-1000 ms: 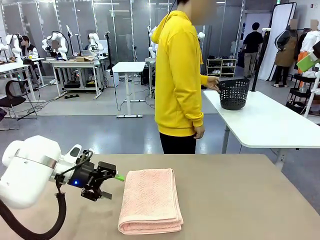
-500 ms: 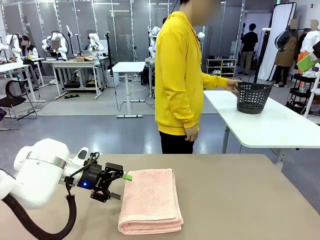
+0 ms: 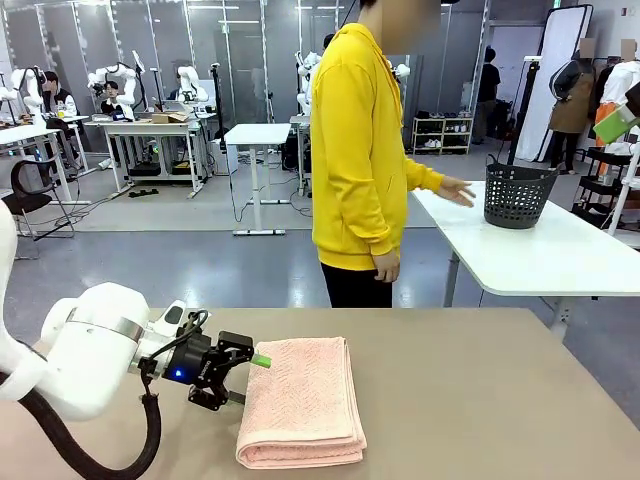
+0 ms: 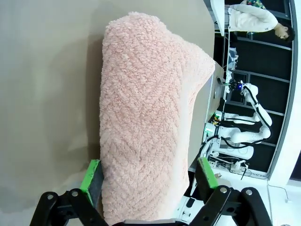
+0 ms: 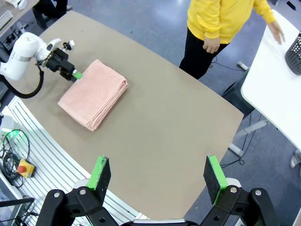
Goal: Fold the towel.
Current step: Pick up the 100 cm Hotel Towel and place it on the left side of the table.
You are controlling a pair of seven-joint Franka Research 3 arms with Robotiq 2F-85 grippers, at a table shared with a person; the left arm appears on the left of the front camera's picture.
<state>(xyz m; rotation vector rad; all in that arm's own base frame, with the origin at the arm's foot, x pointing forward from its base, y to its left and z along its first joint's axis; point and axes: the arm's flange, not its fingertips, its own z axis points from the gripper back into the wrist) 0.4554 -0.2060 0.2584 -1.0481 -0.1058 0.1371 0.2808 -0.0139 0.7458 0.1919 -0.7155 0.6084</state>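
Your left gripper [image 3: 245,377] sits at the left edge of the light salmon-pink terry towel [image 3: 301,401], jaws spread wide; in the left wrist view [image 4: 148,181] its green pads [image 4: 92,177] stand on either side of the towel's [image 4: 146,122] folded stack, holding nothing. You can see the towel lying folded into a thick oblong on the brown tabletop [image 3: 480,400], toward the near left, its long side running near to far and its layered edges showing at the near end. Your right gripper [image 5: 157,176] hangs high above the table [image 5: 169,136], jaws also wide apart and holding nothing, well away from the towel [image 5: 94,94]. Beyond the far edge stands a person in a yellow hoodie [image 3: 360,140], one open hand [image 3: 457,190] reaching out over a white table [image 3: 540,250] on the far right, near a dark perforated plastic basket [image 3: 519,194] that stands there.
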